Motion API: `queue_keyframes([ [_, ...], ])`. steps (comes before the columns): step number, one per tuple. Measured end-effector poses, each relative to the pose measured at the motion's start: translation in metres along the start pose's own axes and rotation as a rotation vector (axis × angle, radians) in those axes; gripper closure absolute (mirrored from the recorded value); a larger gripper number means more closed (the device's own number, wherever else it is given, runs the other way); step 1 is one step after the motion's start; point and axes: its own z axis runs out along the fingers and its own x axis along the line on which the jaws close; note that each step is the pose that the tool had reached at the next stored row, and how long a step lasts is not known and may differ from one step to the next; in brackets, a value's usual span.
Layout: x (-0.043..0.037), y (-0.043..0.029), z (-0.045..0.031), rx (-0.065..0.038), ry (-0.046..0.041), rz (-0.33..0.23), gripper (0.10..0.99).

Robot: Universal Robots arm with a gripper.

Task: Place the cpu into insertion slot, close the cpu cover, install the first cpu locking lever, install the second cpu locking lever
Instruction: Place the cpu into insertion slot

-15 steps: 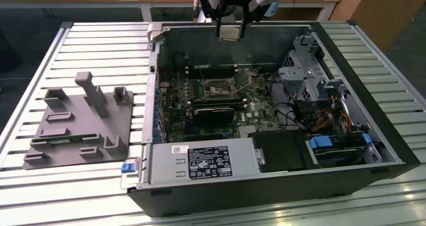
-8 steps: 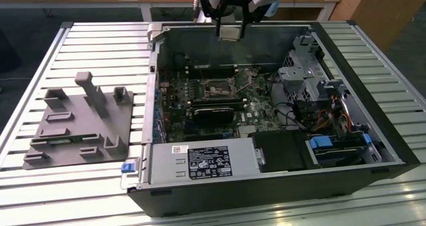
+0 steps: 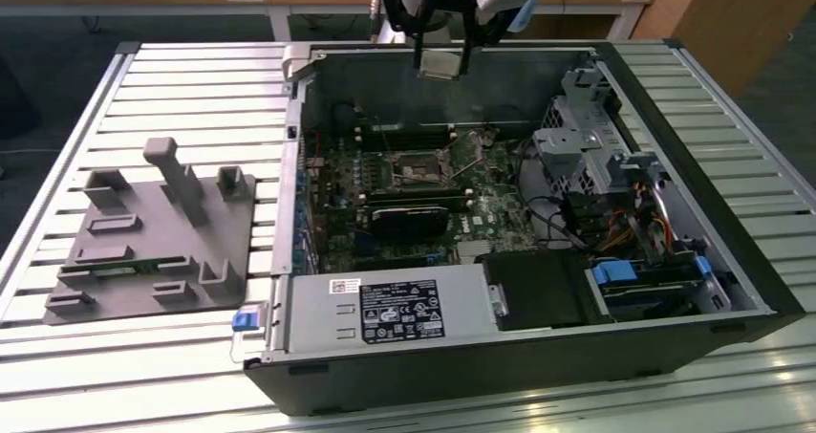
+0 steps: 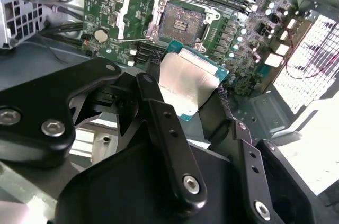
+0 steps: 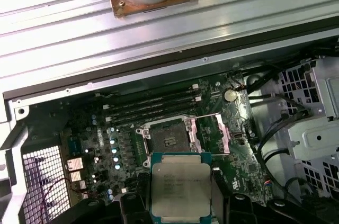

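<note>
My gripper (image 3: 442, 62) hangs above the motherboard in the open computer case, shut on the cpu (image 3: 442, 65), a small square chip with a silver-grey top. In both wrist views the cpu (image 4: 188, 83) (image 5: 181, 187) sits clamped between two black fingers (image 4: 159, 113). Below it, on the green motherboard, the insertion slot (image 3: 415, 170) (image 4: 183, 23) (image 5: 168, 140) lies bare with its dark centre showing. The cpu cover (image 4: 135, 17) (image 5: 212, 134) is flipped open beside the slot. The cpu is well above the slot and apart from it.
Inside the case, long black memory slots (image 5: 153, 105) run beside the socket and a black graphics card (image 3: 408, 221) lies in front of it. A metal drive cage (image 3: 599, 146) with cables is on the exterior view's right. A grey fixture (image 3: 153, 232) stands on the slatted table.
</note>
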Motion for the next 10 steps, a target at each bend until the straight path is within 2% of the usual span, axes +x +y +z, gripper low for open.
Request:
queue_keyframes([
  [10, 0.0005, -0.0002, 0.0003, -0.002, -0.0088, 0.098, 0.545],
])
